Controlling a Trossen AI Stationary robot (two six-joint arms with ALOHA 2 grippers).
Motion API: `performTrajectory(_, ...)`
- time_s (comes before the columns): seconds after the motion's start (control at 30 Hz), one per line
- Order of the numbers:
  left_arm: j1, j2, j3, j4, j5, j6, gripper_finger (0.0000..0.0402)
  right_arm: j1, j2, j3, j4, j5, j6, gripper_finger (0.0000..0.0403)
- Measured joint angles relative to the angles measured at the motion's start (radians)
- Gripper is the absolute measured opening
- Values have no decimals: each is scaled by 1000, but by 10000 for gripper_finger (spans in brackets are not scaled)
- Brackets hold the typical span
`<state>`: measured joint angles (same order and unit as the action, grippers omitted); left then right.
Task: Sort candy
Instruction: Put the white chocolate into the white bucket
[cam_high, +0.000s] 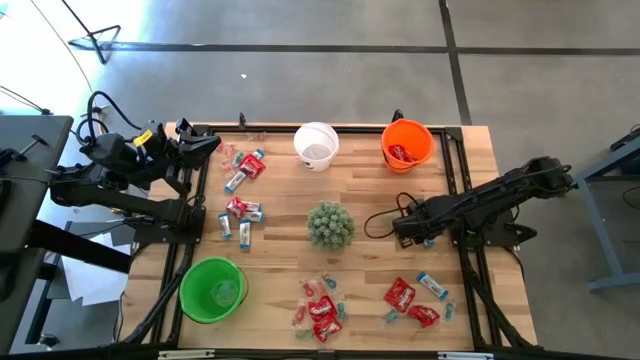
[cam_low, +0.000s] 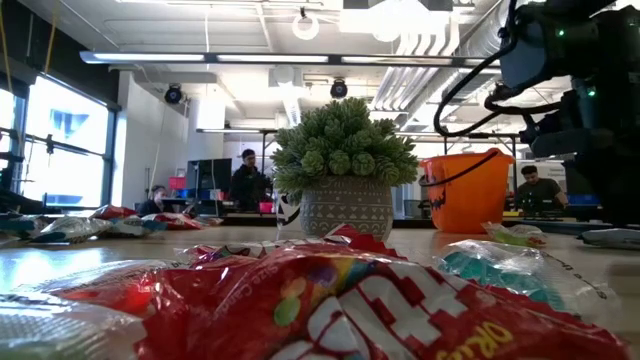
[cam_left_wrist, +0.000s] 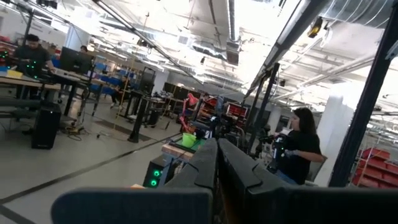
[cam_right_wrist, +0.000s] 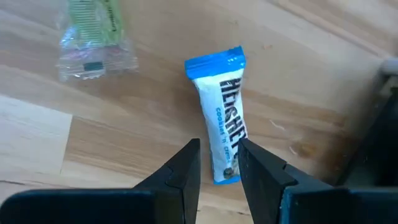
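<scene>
My right gripper reaches in low over the table's right half, between the plant and the right edge. In the right wrist view it is part open over a blue-and-white candy bar; a clear green-printed wrapper lies nearby. The high view does not show that bar under the gripper. Other candy lies in heaps: red and blue pieces at far left, mid left, near centre and near right. My left gripper waits at the far left corner, shut, pointing out into the room. My right gripper is over the candy bar near one end, not yet pinching it. The fingers come from above, pointing down, and are part open above the bar. The bar lies flat on the wood.
A white bucket and an orange bucket stand at the far edge, the orange one with red packets inside. A green bucket sits near left. A spiky green plant in a pot stands mid-table. People work beyond the table.
</scene>
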<state>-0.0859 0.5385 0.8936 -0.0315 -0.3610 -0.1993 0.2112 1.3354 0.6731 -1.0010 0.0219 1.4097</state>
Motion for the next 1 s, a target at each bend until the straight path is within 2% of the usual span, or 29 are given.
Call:
performTrajectory(0.4, 0, 0, 0, 0, -2, -5, 1, -106, 0, 0, -1, 26, -135, 103)
performTrajectory(0.6, 0, 0, 0, -1, -2, -5, 1, -139, 0, 0, -1, -65, -131, 103)
performTrajectory(0.8, 0, 0, 0, -2, -1, 2, 1, -154, 0, 0, -1, -69, -124, 103)
performTrajectory(1.0, 0, 0, 0, -2, 18, 2, 1, -161, 0, 0, -1, -130, -108, 103)
